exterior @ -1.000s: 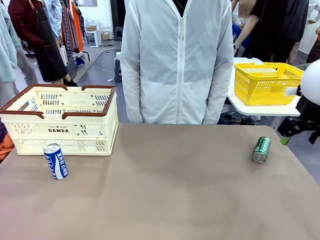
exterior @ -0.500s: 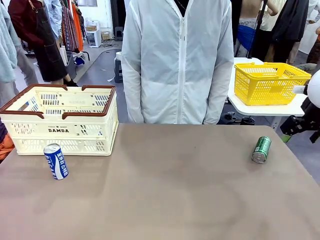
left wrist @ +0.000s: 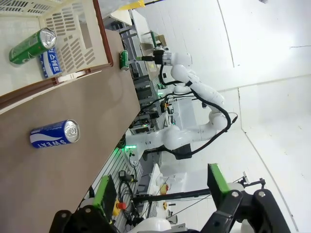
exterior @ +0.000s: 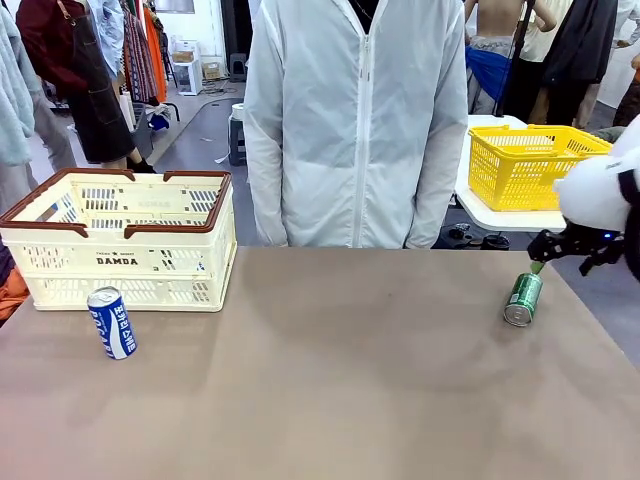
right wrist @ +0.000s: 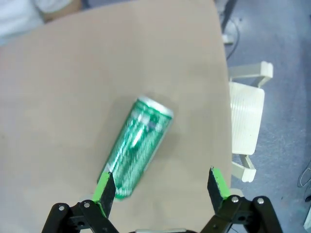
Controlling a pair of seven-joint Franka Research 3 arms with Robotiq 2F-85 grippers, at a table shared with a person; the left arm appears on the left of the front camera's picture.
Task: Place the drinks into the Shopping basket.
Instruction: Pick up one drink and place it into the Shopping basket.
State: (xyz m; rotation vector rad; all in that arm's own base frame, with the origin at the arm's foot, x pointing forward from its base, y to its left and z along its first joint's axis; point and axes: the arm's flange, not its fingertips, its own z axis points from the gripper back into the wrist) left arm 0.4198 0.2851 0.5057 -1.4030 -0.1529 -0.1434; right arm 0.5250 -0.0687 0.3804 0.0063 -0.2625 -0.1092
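A slim green aluminium can [exterior: 523,298] is seen lying on its side near the right edge of the brown table [exterior: 350,390] — the right gripper [right wrist: 160,187] is held just above it, fingers spread apart. A blue aluminium can [exterior: 112,322] lies in front of the cream slotted plastic basket [exterior: 125,232]; the left gripper [left wrist: 160,188] is likewise parted.

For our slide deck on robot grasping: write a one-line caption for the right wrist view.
Open right pincer hovers over a green can lying on the tan table.
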